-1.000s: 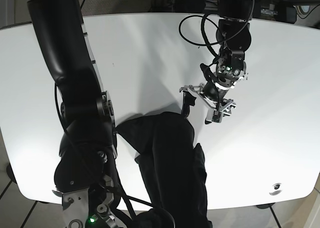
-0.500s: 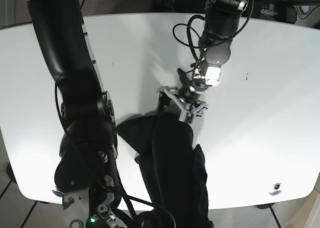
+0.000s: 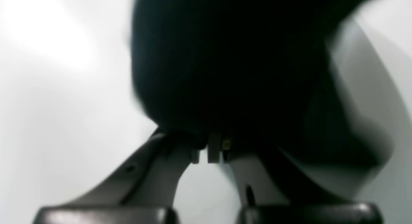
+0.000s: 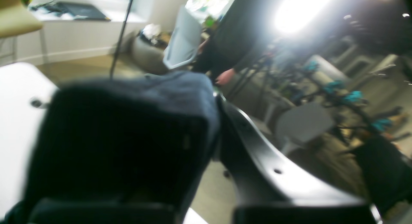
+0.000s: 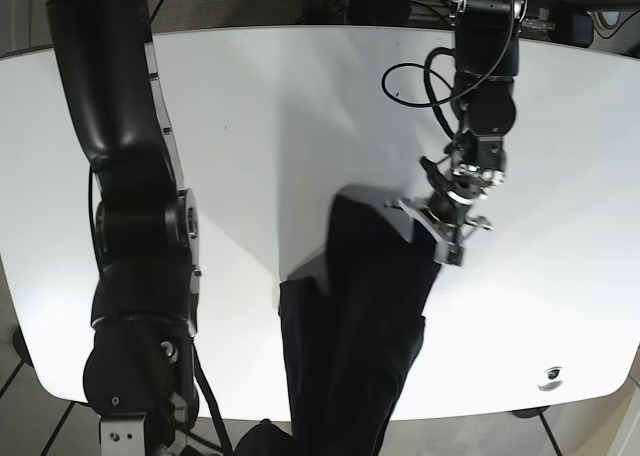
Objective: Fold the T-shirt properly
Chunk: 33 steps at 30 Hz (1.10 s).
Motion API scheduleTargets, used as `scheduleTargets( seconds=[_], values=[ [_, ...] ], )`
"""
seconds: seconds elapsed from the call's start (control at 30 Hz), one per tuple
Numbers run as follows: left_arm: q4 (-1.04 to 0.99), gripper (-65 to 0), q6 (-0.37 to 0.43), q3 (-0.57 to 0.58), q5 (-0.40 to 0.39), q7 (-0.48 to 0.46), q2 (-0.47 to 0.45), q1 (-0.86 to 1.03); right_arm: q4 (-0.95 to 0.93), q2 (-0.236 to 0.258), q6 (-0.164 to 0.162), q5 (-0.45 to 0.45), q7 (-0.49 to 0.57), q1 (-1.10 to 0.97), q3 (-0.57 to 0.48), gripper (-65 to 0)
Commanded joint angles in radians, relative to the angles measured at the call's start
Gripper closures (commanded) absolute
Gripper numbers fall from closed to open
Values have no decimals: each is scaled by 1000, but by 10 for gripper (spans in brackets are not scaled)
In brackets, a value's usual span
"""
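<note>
T-shirt (image 5: pixel 355 316) draped over table (image 5: pixel 250 126) | left tool (image 3: pixel 209 150) pinching it | right tool (image 4: pixel 206 159) clamping it

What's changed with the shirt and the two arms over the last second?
The left hand swept in to the T-shirt and closed on its upper edge; the cloth now lies longer and narrower. The right hand stays clamped on its end of the shirt. The table is unchanged.
</note>
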Motion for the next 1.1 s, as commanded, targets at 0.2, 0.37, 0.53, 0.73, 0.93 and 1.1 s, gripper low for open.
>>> scheduleTargets(
  seconds=[0.2, 0.37, 0.53, 0.73, 0.93, 1.1],
  values=[
    [284, 0, -197, -349, -11, 312, -134, -214, -383, 56, -65, -5, 288, 43, 84, -19],
    [281, 0, -243, -428, -11, 475, -271, -464, -468, 56, -67, -7, 308, 43, 164, -19],
    [281, 0, -243, -434, -13, 522, -319, -478, -462, 90, -67, 3, 245, 43, 245, -19],
    [295, 0, -296, -553, -14, 521, -272, -185, -150, 116, -59, 6, 103, -361, 352, -19],
    [336, 0, -365, -603, -8, 498, -191, 79, 192, 121, -65, 110, 51, -824, 352, -19],
    [339, 0, -368, -604, -11, 421, -190, 299, 361, 117, -61, 141, 48, -1149, 403, -19]
  ],
)
